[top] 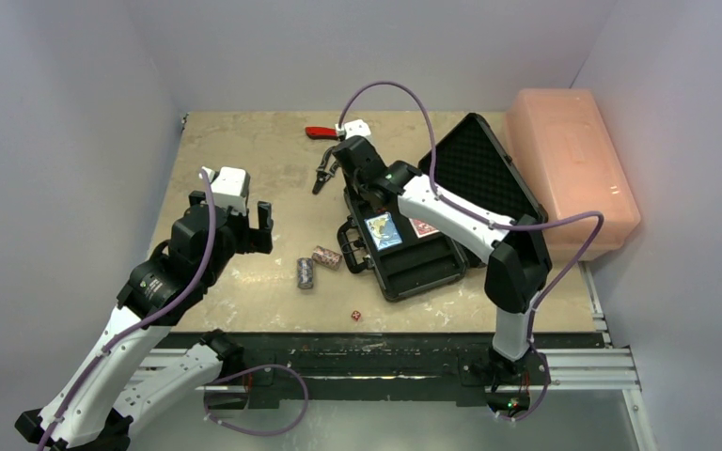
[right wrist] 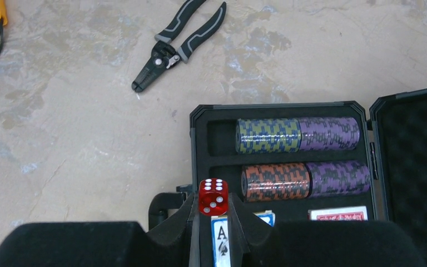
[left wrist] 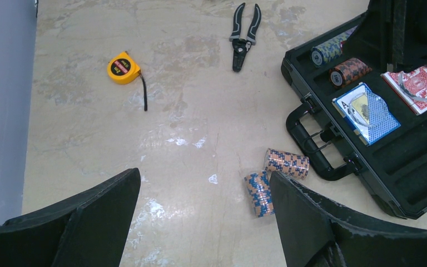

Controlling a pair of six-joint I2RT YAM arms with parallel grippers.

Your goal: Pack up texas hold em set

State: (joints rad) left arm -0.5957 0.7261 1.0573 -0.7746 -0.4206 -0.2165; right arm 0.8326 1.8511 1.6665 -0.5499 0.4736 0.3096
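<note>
**Operator:** Report the state of both sets of fingers.

**Technician:** The right fingers (right wrist: pixel 180 225) stand narrow and pinch a small red translucent die (right wrist: pixel 213 196) at their very tips. The left fingers (left wrist: pixel 311 222) stand wide and hold nothing.

**Operator:** Where are the task items?

**Technician:** In the top view, the open black plastic briefcase with foam lining (right wrist: pixel 195 139) sits toward 3 o'clock on the surface (left wrist: pixel 189 111). Four cylindrical chip stacks (right wrist: pixel 297 134) fill its two far slots, with the blue card deck (left wrist: pixel 367 111) and the red card deck (left wrist: pixel 417 89) beside them. Two orange-and-blue chip stacks (left wrist: pixel 287 162) lie on their sides at the briefcase's 9 o'clock, just beside its handle. A second red die (top: pixel 355 315) lies near the 6 o'clock edge.

**Operator:** What are the hazards?

**Technician:**
1. The tip grip is shallow, so the held die may slip out early.
2. The held die appears to hang over the blue deck. If it is let go there, it could bounce or roll into the wrong slot. No dice pocket is visible.
3. The loose stacks may roll or break apart if the left fingers press off-centre. The handle is close enough to snag.
4. The second die is small and sits near the edge, so a nudge could send it off the surface.
</note>
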